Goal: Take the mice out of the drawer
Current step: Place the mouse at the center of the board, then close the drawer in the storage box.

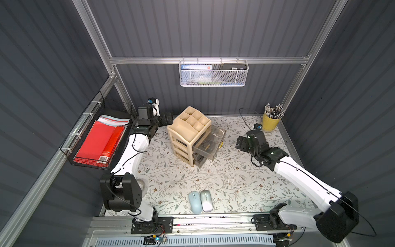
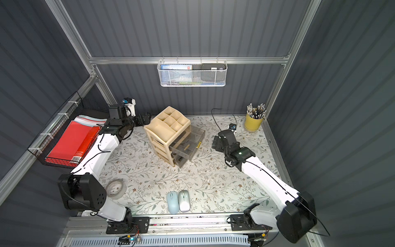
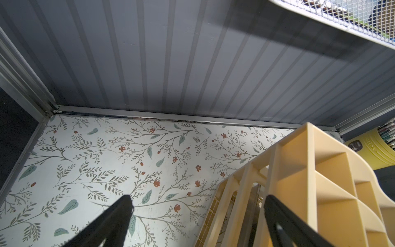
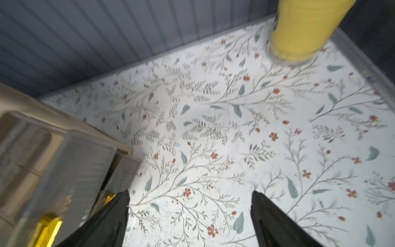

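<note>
**Two mice out on the table, both pincers spread**

You are looking into a booth of dark grey ribbed walls (image 1: 192,27) on an aluminium frame (image 1: 205,60). Its floor is a table (image 1: 235,181) with a white top printed with leaves and small red flowers. Two white-and-black arms (image 1: 132,154) reach in from 6 o'clock.

One black wire rack (image 1: 64,149) of red folders (image 1: 100,141) hangs at 9 o'clock, and one white mesh basket (image 1: 213,83) hangs at 12. One cream organizer (image 1: 186,130), three tiers high, stands just past centre toward 12. It has two clear drawers (image 1: 210,140) pulled out toward 4 o'clock, the upper one farther. One yellow cup (image 1: 269,125) of pencils sits at 1 o'clock and one tape roll (image 2: 116,189) at 8.

You can count two mice, both on the table at 6 o'clock by the front edge. They touch side by side and point toward 12. One is a pale blue mouse (image 1: 195,202); at its 3 o'clock is a silver mouse (image 1: 206,200). Each is a smooth, low oval. You cannot tell what the drawers hold.

Your left gripper (image 3: 198,201) sits just beside the organizer's 10 o'clock, fingers wide apart and empty. Your right gripper (image 4: 190,194) is near the upper drawer's 3 o'clock, clear of it, fingers also wide apart and empty.
</note>
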Controlling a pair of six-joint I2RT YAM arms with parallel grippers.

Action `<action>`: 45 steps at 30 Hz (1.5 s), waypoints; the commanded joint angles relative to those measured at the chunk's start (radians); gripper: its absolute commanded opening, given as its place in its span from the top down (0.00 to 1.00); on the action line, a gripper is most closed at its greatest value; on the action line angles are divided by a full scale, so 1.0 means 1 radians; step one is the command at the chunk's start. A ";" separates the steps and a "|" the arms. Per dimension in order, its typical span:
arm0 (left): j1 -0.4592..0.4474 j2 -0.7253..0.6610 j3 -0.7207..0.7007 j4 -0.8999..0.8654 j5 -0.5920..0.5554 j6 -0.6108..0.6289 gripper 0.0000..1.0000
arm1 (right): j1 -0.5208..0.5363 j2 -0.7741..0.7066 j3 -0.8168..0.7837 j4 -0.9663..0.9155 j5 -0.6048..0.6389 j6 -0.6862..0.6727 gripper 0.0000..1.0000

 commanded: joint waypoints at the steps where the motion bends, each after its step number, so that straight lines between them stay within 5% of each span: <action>1: 0.001 -0.005 -0.013 0.015 0.030 0.003 0.01 | 0.019 0.057 0.007 0.039 -0.124 0.033 0.07; 9: 0.001 0.014 -0.013 0.009 0.090 0.004 0.01 | 0.202 0.300 0.240 0.123 -0.209 0.044 0.07; 18: -0.025 0.026 -0.027 0.012 0.200 0.015 0.01 | 0.219 0.430 0.370 0.201 -0.191 0.060 0.07; 26: -0.177 0.047 -0.030 0.004 0.232 -0.012 0.01 | 0.219 0.486 0.417 0.241 -0.282 0.094 0.07; 45: -0.395 0.033 -0.194 0.292 0.398 -0.246 0.01 | 0.316 0.538 0.542 0.251 -0.333 0.074 0.07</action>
